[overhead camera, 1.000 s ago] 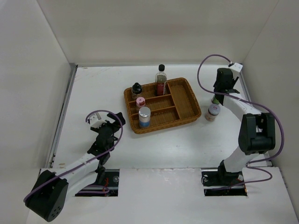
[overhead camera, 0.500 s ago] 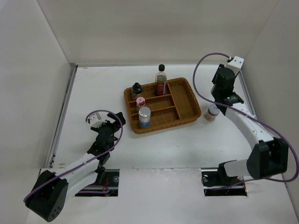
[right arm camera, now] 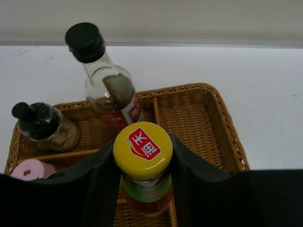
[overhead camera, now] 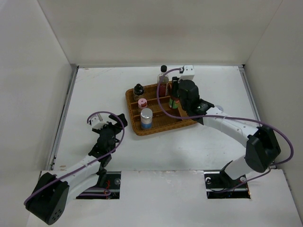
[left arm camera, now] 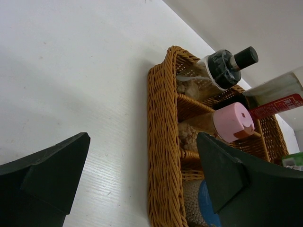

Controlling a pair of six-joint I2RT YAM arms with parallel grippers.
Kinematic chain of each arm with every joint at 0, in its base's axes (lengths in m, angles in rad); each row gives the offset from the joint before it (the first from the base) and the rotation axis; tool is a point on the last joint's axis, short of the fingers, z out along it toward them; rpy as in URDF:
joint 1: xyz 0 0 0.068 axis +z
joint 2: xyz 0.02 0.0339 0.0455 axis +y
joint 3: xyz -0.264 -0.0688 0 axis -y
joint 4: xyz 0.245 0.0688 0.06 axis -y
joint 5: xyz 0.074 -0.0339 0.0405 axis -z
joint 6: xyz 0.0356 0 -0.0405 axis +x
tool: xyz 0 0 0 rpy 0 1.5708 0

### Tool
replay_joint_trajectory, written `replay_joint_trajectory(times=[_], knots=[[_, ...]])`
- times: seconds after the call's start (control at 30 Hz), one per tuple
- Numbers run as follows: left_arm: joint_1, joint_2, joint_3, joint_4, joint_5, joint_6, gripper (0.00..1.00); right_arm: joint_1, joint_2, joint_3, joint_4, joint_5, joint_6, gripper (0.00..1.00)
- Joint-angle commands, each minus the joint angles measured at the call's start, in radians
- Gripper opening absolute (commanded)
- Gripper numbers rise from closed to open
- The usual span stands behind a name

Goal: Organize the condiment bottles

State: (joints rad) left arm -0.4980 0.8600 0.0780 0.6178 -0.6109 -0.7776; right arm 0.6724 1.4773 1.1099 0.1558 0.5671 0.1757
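Grips with the right tool a yellow-capped bottle, upright over the wicker tray, just near of the tall clear bottle. Shows squat dark bottle and pink-lidded jar in left compartments. Holds left tool released, low over table, left of tray.

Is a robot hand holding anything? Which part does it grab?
The right gripper pinches the yellow-capped bottle by its upper part, near the cap. The left gripper holds nothing.
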Motion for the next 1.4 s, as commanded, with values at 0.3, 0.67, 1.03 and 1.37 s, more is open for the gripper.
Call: replay_joint_trajectory(times=[0.3, 0.67, 1.03, 1.37], knots=[[0.011, -0.007, 0.008, 0.054, 0.025, -0.017, 1.00, 0.039, 0.078, 0.154, 0.171, -0.023, 0.031, 0.31], [0.016, -0.004, 0.006, 0.053, 0.028, -0.018, 1.00, 0.039, 0.204, 0.099, 0.214, -0.007, 0.027, 0.32], [0.023, -0.022, 0.005, 0.046, 0.037, -0.018, 1.00, 0.042, 0.227, 0.090, 0.189, -0.006, 0.033, 0.65], [0.023, -0.006, 0.008, 0.053, 0.045, -0.018, 1.00, -0.007, -0.147, -0.112, 0.110, 0.002, 0.089, 0.94]])
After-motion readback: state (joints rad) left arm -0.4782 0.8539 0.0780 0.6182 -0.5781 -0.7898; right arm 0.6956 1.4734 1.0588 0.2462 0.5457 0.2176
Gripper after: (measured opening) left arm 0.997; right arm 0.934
